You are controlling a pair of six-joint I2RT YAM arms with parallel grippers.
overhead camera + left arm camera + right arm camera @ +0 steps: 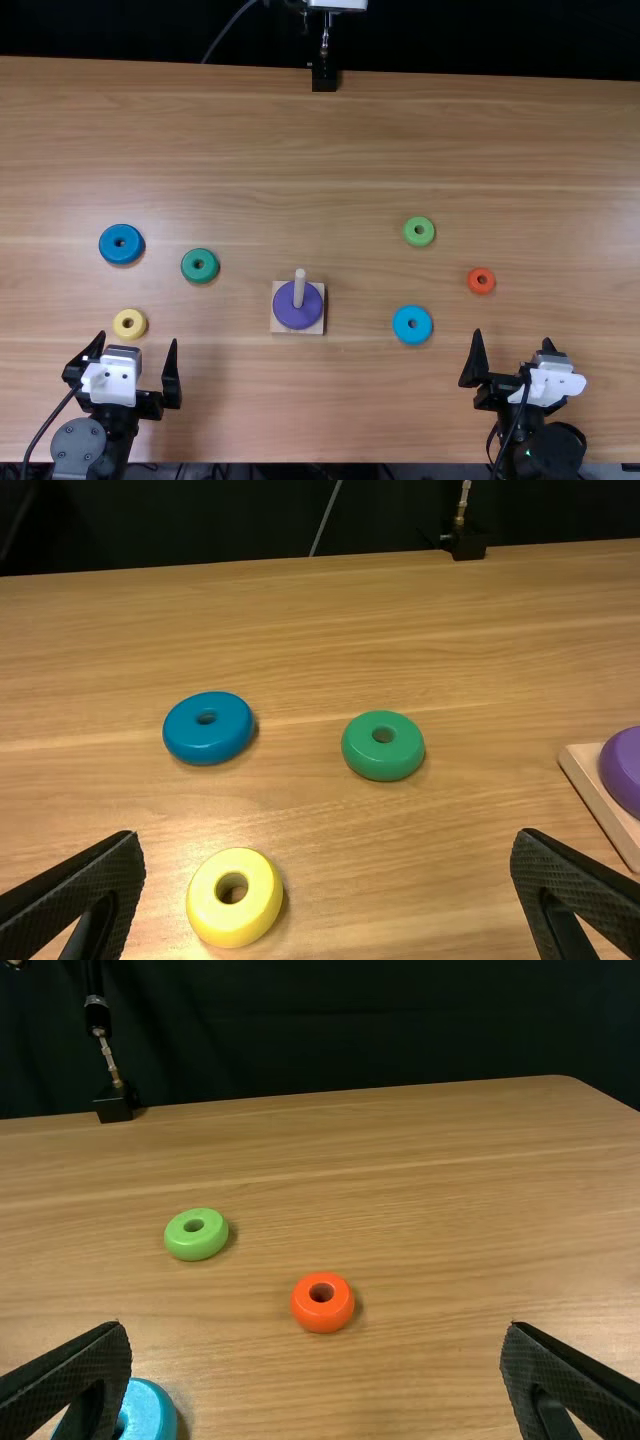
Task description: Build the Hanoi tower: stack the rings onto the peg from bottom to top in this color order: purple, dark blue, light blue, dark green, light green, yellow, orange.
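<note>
The purple ring [298, 306] lies around the peg [299, 287] on its square wooden base [297, 330]. Left of it on the table are the dark blue ring [121, 244], dark green ring [200, 265] and yellow ring [130, 323]. To its right lie the light blue ring [412, 324], light green ring [419, 231] and orange ring [481, 280]. My left gripper [139, 358] is open and empty just nearer than the yellow ring; in its wrist view, the left gripper [328, 865] has fingers wide apart. My right gripper [513, 352], also the right gripper [315, 1350], is open near the front right.
A small black stand [325, 78] is at the table's far edge, with a cable behind it. Bare wood [300, 180] stretches between the rings and that edge. Both arms rise at the table's near edge.
</note>
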